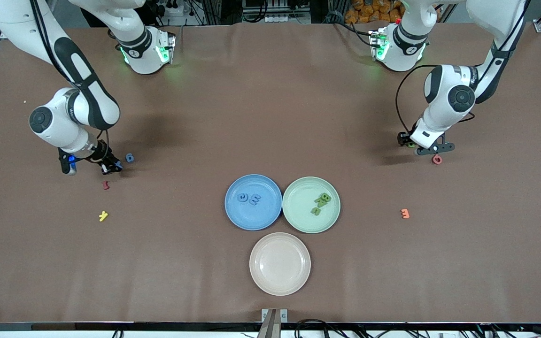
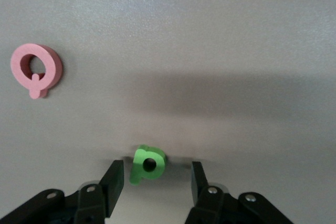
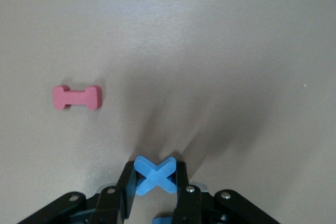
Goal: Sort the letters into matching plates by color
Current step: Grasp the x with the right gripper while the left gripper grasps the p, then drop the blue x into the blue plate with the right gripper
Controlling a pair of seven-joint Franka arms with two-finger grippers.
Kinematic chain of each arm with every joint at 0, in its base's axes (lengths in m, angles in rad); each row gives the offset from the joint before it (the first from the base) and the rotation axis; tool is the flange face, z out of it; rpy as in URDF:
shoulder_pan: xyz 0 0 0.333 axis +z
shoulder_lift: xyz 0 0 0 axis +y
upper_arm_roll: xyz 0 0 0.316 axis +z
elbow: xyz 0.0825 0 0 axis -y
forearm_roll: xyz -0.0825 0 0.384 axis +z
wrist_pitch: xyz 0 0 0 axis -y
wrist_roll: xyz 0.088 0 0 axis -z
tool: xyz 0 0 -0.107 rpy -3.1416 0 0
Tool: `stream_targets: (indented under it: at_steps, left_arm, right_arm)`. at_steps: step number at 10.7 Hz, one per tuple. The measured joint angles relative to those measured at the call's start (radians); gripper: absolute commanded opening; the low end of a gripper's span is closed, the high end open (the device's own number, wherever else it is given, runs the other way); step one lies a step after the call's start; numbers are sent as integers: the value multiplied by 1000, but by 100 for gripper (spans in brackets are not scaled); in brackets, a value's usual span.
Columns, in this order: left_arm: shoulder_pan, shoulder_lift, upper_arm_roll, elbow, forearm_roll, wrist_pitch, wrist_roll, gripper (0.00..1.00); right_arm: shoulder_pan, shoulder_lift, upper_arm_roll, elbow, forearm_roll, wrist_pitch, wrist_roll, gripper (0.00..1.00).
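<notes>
Foam-light blue X (image 3: 155, 176) sits pinched in the right gripper (image 3: 155, 182); green P (image 2: 147, 164) lies between the left gripper (image 2: 156, 182)'s spread fingers, best squeezed across its flat edges.

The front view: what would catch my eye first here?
Three plates cluster mid-table: the blue plate holding blue letters, the green plate holding green ones, the beige plate bare. At either end an arm works low: the right gripper pinches a blue X, the left gripper straddles a green P.
</notes>
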Motion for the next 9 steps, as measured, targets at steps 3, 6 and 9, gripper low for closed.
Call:
stream_targets:
  at_steps: [3, 6, 9]
  left_arm:
    - [1, 0, 33, 0, 0, 1, 51, 55]
    - [1, -1, 35, -1, 0, 1, 52, 54]
    - [1, -1, 34, -1, 0, 1, 52, 51]
  right_arm:
    - [0, -16, 2, 73, 0, -105, -257, 17]
    - [11, -40, 12, 278, -12, -359, -348, 19]
    - [67, -17, 67, 379, -210, -410, -395, 19]
